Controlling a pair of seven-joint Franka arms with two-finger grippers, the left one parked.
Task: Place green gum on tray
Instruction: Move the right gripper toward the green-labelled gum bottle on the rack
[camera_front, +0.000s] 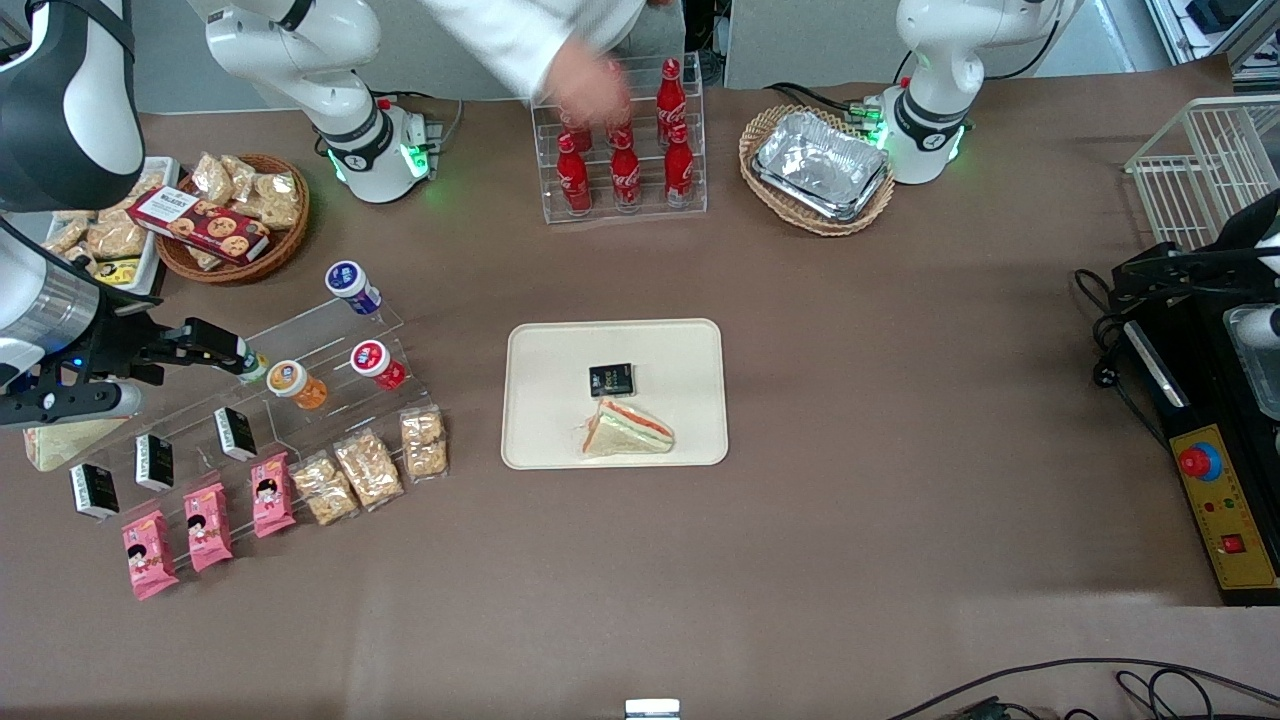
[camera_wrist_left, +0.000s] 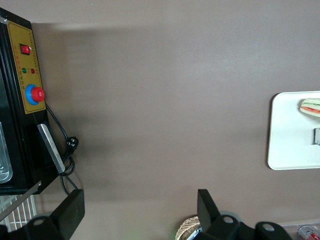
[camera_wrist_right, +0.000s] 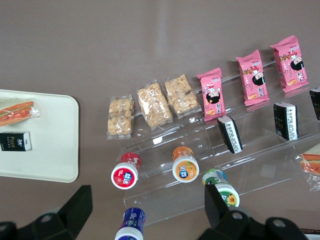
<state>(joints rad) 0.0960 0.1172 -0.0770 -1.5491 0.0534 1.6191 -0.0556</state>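
Risk, judged: orange-lidded bottle (camera_front: 296, 384) close beside target on clear stepped rack (camera_front: 300, 400); off-line approach could knock it or tip target.

Green gum (camera_wrist_right: 220, 187): small bottle, white green-rimmed lid, on rack, well apart from tray (camera_front: 530, 440).

Gripper (camera_front: 240, 358) high above rack; jaws spread wide, nothing gripped.

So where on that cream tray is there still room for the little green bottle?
The tray is bare along its working-arm end and its top strip; the black packet and sandwich crowd its middle. The open gripper is still well above the green gum.
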